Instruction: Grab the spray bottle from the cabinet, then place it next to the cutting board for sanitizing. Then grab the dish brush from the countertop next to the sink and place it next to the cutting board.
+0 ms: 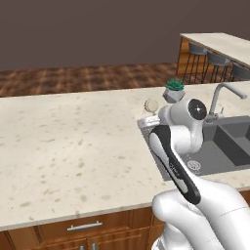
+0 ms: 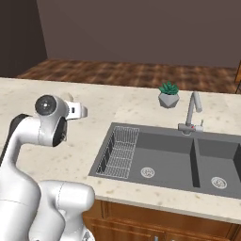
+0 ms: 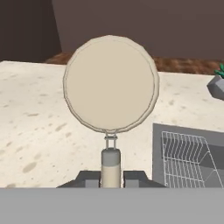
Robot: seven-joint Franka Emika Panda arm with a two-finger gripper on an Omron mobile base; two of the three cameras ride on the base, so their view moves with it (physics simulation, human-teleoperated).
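Closest to the hand camera, the fingers (image 3: 111, 177) are closed on the pale cylindrical handle of the dish brush (image 3: 110, 85), whose round cream head stands directly ahead of the hand and above the grip. From the left base camera the same round head (image 1: 151, 105) shows just beyond the wrist, apparently held clear of the desk (image 1: 63, 141), though contact cannot be excluded from this angle.

Position: the hand sits over the speckled stone just left of the sink (image 2: 164, 157), near the wire rack (image 2: 120, 151) at the basin's left end. A grey faucet (image 2: 192, 113) and a small potted plant (image 2: 168, 94) stand behind the basin.

Progress, judged from these views: the brush is grasped, so pick-up in the second half of the task appears complete. Neither the cutting board nor the spray bottle can be confirmed from these views, so whether the bottle has been delivered cannot be verified here. Since the brush is in hand, the bottle step is presumably finished.

Outstanding: carry the brush to the cutting board, set it down beside the board rather than on it, and release.

Risk noted: the grip is low on a slim handle with a broad head above; the brush may swing or pivot in transit.
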